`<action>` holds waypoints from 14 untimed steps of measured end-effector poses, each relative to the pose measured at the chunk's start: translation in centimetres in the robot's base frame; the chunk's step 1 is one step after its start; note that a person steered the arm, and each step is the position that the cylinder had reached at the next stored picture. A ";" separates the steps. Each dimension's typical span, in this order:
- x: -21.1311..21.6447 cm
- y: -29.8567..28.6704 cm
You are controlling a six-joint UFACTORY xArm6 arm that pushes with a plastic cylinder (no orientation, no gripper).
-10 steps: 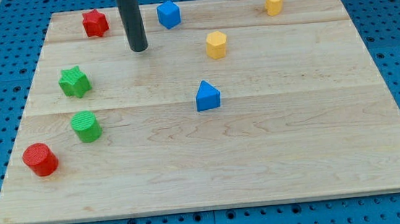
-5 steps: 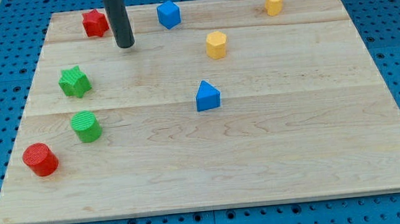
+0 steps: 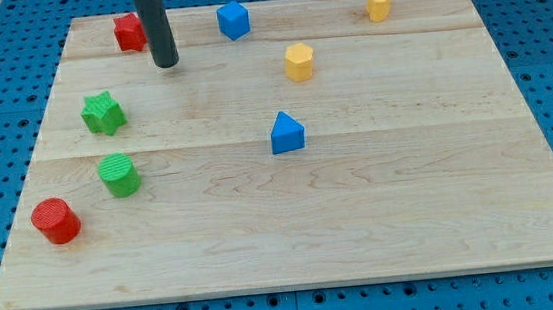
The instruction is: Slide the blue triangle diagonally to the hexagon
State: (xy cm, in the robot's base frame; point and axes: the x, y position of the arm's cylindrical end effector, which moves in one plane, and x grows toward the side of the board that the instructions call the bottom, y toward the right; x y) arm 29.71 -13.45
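Note:
The blue triangle (image 3: 287, 133) lies near the middle of the wooden board (image 3: 361, 208). The yellow hexagon (image 3: 298, 62) sits above it, slightly to the right. My tip (image 3: 166, 63) is at the upper left of the board, far to the left of both. It stands just right of the red star (image 3: 128, 32), which the rod partly hides.
A blue cube (image 3: 233, 19) sits at the top centre. A yellow block (image 3: 379, 2) is at the top right. A green star (image 3: 102, 113), a green cylinder (image 3: 119, 175) and a red cylinder (image 3: 55, 219) line the left side.
My tip has moved left and slightly up, from the upper middle toward the red star. No block has moved.

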 end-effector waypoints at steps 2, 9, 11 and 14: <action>6.5 1.7; 14.8 7.4; 14.9 18.0; 16.5 26.5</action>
State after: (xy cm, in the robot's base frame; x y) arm 46.20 13.07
